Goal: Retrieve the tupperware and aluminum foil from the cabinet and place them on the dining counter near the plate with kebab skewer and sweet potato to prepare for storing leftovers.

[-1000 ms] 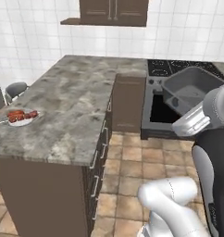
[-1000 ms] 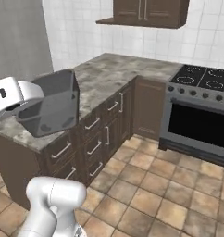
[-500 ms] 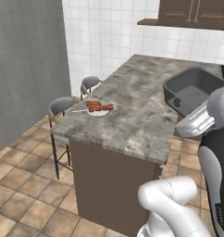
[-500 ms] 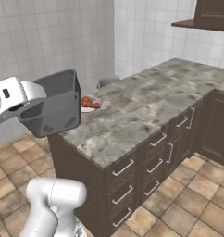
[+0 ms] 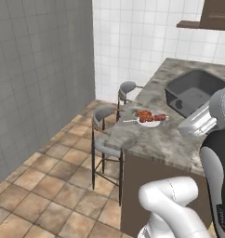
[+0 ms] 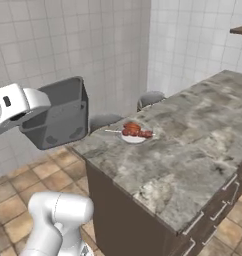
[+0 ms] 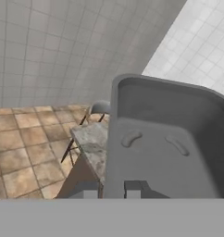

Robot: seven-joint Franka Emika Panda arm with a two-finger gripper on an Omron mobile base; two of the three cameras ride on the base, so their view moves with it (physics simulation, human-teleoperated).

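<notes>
Tub (image 6: pixel 60 120) is riding in the air, carried on the end of the arm, tipped on its side with the open mouth facing toward the wrist. In the hand view the gripper (image 7: pixel 113 189) is sitting at the tub's near rim, one fingertip on either side of the wall, so the fingers look nearly closed and pinching that wall; judged as a firm hold, since nothing else is supporting the tub.

Counter (image 6: pixel 193 150) is lying ahead. Plate (image 6: pixel 133 137) is resting near the counter's stool-side end, carrying the skewer (image 6: pixel 135 131); the sweet potato is too small to separate from the meat here. Two stools (image 5: pixel 105 139) are standing against that end.

In the right base view the tub is hanging off the counter's end, over the floor, apart from the plate and above counter level.

Progress, as a judgement: tub fetched, not yet set down. Remaining: bringing it over the bare stone beside the plate, lowering, releasing. Then the foil box is still to be fetched from the cabinet; no foil is lying on the counter.
</notes>
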